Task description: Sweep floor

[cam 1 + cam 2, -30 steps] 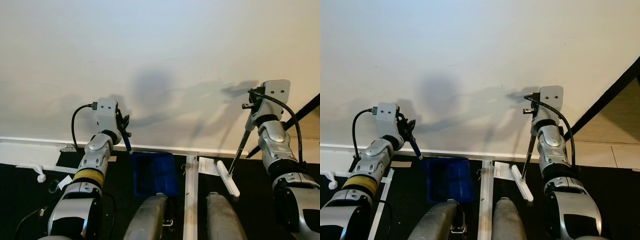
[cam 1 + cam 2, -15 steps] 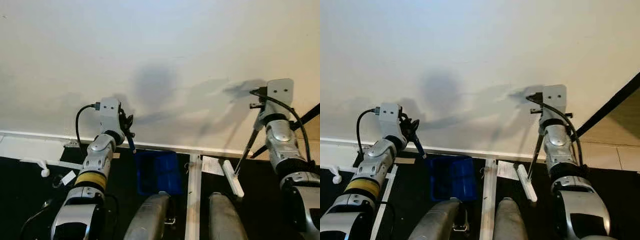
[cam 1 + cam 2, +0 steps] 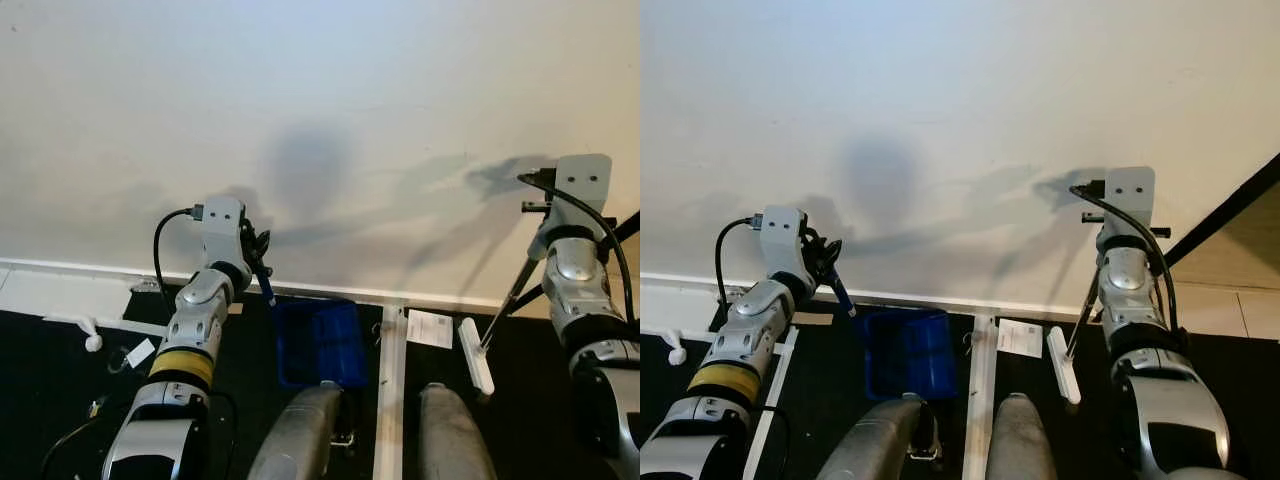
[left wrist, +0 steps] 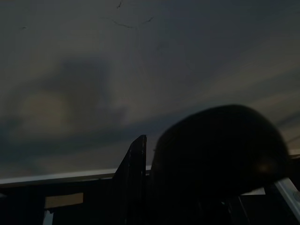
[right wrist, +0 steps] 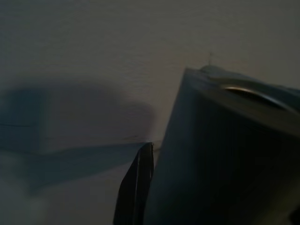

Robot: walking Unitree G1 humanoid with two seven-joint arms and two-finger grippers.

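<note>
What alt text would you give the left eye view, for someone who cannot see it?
Facing a plain white wall, a robot holds a blue dustpan by its handle in its left end effector and a white brush by a thin rod in its right end effector. Both tools hang over a black floor, with the robot's grey legs below.

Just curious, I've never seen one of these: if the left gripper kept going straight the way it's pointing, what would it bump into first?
Probably the white wall. The left gripper, holding the blue dustpan by its handle, faces it, though depth is unclear.

Plain white wall point(image 3: 320, 90) w/ shadows, white baseboard point(image 3: 60, 272), black floor point(image 3: 40, 390).
</note>
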